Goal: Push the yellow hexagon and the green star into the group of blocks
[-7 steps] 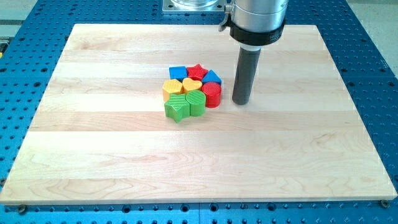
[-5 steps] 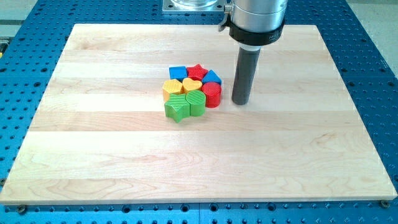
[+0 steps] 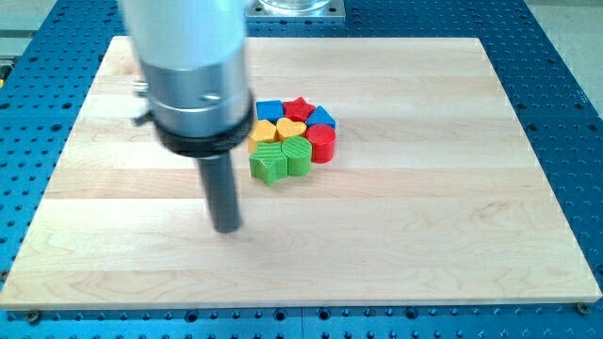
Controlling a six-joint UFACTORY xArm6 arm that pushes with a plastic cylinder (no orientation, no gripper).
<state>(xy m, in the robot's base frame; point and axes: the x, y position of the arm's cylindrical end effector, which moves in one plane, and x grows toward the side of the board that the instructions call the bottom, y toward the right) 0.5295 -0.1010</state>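
Observation:
A tight group of blocks sits near the board's middle. The yellow hexagon [image 3: 260, 134] is at the group's left, partly behind the arm's body. The green star [image 3: 268, 164] is at the group's lower left, touching a green rounded block [image 3: 297, 154]. A yellow heart [image 3: 289, 130], a red round block [image 3: 321, 143], a red star [image 3: 300, 108], a blue block [image 3: 270, 110] and a blue triangle [image 3: 322, 118] make up the rest. My tip [image 3: 226, 227] is on the board below and to the left of the group, apart from the green star.
The wooden board [image 3: 452, 217] lies on a blue perforated table [image 3: 565, 56]. The arm's wide grey and black body [image 3: 191, 75] covers the board's upper left part and the group's left edge.
My tip has moved from just right of the red round block to the board's lower left, below and left of the group. The blocks have not moved.

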